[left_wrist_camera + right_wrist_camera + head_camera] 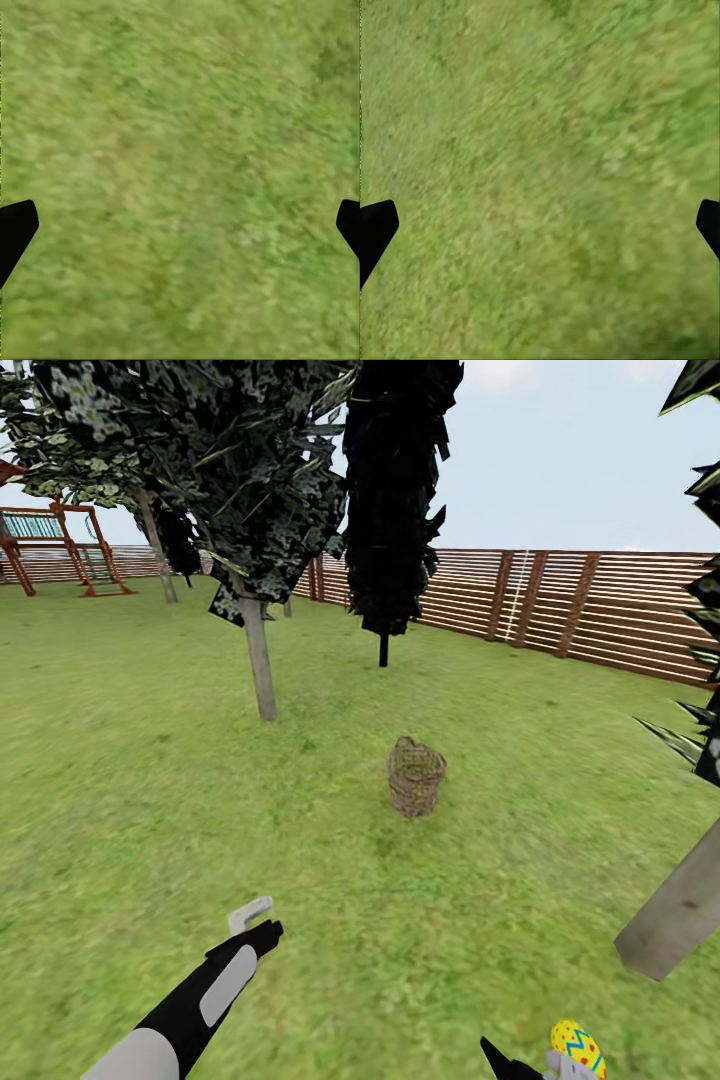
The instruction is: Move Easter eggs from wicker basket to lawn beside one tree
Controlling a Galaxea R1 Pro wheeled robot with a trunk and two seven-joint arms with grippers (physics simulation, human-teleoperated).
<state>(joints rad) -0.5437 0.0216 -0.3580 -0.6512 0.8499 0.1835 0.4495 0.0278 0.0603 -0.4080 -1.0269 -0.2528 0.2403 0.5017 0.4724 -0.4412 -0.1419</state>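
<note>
One Easter egg (pixel 577 1048) shows at the bottom of the head view, just beside the right gripper (pixel 535 1068) and near the foot of a pale-trunked tree (pixel 675 920) that leans in from the right. Whether the egg rests on the lawn (pixel 120 780) or against the gripper's side cannot be told. The right wrist view shows both fingertips wide apart with bare grass between them, so this claw grips nothing. The left gripper (pixel 255 920) hangs over open grass, its jaws likewise spread and empty.

The wicker basket (pixel 416 776) stands out in the middle of the lawn, well apart from both grippers and far short of the fence (pixel 600 610) along the lawn's far edge. Its inside is hidden from this angle, so any eggs left in it cannot be counted.

The step in hand looks like the drop-off of one egg by the right-hand tree. If so, the next move calls for driving forward to the basket, looking into it, and bringing an open claw down over a remaining egg.
</note>
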